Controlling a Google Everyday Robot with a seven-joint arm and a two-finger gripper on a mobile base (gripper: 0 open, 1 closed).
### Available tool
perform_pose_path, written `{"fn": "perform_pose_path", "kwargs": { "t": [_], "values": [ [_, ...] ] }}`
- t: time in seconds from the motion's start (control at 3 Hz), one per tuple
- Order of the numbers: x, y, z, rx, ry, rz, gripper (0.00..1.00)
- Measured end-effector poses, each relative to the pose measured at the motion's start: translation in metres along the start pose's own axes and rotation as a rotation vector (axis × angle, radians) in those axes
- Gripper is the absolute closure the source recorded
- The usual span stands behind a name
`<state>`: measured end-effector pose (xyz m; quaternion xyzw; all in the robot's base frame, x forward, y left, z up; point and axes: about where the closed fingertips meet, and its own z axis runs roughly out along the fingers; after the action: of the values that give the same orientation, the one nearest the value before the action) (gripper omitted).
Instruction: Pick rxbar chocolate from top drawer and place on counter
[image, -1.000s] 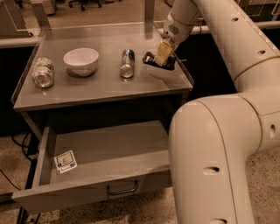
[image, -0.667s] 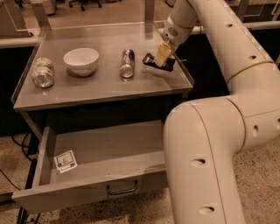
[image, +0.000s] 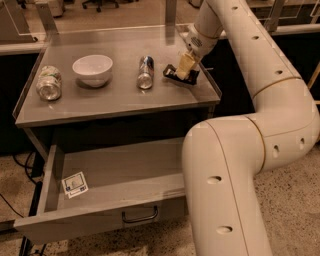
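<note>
Gripper: the two-finger gripper (image: 182, 74) at the end of the cream-white jointed robot arm (image: 260, 115) is lowered over the right rear part of the table, close to its right rim.
Fingers: the pale yellowish fingers (image: 184, 63) are seen drawn close together, pinched on the snack bar, with the tips pointed down at the table top.
Snack bar: the small flat snack bar in a dark, near-black wrapper (image: 169, 73) is found on the table, not in the drawer; its underside is touching the table top, and its ends stick out on either side of the fingers.
Table: the flat grey metal table with a slightly raised rim (image: 115, 102) carries all the things named below except the card.
Can: a slim silver metal can (image: 145, 72) is laid on its side just to the left of the snack bar, apart from it.
Bowl: a round white bowl (image: 93, 69) is set upright to the left of the slim can.
Other can: a silver metal can (image: 49, 83) is laid on its side near the left rim.
Drawer: the wide shallow grey metal drawer (image: 125, 165) under the table is pulled out; a small dark curved pull handle (image: 140, 217) is fixed to its flat front.
Card: a white square card with print (image: 75, 184) is lying flat in the front left corner of the drawer.
</note>
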<state>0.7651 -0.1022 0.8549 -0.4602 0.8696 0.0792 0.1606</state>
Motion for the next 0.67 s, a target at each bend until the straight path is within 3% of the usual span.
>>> {"fn": "perform_pose_path", "kwargs": {
  "t": [0.67],
  "values": [
    [0.0024, -0.0056, 0.0147, -0.013, -0.002, 0.005, 1.00]
  ]
}}
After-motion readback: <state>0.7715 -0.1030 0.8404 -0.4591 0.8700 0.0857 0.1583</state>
